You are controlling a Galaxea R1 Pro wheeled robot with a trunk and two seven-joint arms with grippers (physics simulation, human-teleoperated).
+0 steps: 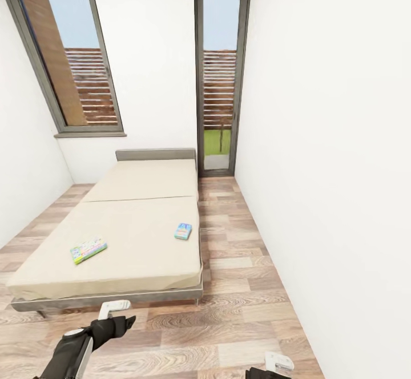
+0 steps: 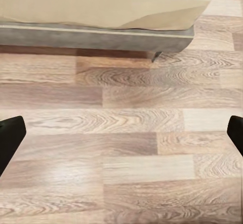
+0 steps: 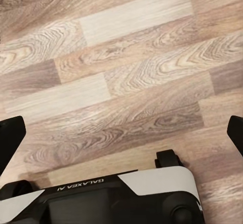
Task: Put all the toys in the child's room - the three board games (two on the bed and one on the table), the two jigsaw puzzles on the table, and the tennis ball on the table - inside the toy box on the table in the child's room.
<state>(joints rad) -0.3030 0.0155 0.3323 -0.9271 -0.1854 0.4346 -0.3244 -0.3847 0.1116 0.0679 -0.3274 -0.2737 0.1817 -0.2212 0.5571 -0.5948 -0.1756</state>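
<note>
Nearest, both arms hang low over the wood-plank floor (image 1: 240,322): the left end effector (image 2: 121,133) and the right end effector (image 3: 121,135) each have their fingers spread wide with nothing between them, the right one above the robot's own base (image 3: 101,198). Just beyond stands the bed (image 1: 114,296), its beige mattress carrying a green-and-yellow board game (image 1: 88,250) near the left side and a smaller blue board game (image 1: 182,231) near the right edge, well apart. Farther back, white walls (image 1: 331,139) close the narrow room, with a window (image 1: 71,59) and a tall glazed door (image 1: 220,76).
</note>
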